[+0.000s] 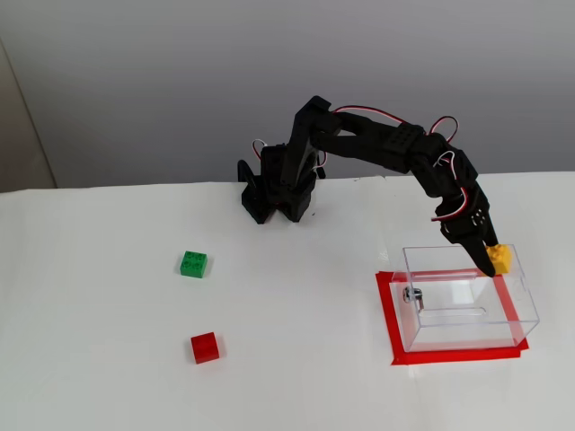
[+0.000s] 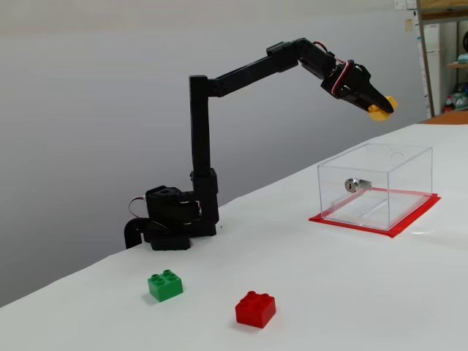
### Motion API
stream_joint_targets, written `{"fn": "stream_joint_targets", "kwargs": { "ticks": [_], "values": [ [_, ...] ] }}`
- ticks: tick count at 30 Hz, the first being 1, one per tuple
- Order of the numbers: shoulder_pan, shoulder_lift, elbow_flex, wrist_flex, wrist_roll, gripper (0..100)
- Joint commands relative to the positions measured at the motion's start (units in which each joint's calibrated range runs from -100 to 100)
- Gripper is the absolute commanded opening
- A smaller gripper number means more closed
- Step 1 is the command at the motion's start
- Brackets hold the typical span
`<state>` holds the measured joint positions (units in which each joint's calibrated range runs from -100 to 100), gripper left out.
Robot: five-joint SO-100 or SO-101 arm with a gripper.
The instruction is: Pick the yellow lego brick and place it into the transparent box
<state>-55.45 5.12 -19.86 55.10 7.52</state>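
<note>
The yellow lego brick is held in the air between the black fingers of my gripper, which is shut on it. Brick and gripper hang above the transparent box, over its far right part in a fixed view. The box is a clear rectangular case with a small metal fitting on one wall, and it stands on a red taped patch. In both fixed views the arm stretches from its base toward the box.
A green brick and a red brick lie on the white table, well away from the box. The arm's black base stands near the table's back edge.
</note>
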Motion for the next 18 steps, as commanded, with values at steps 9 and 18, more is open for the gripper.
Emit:
{"fn": "stream_joint_targets", "kwargs": {
  "ticks": [9, 18],
  "values": [
    [-0.48, -0.58, -0.3, 0.25, -1.89, 39],
    [-0.48, -0.58, -0.3, 0.25, -2.15, 39]
  ]
}}
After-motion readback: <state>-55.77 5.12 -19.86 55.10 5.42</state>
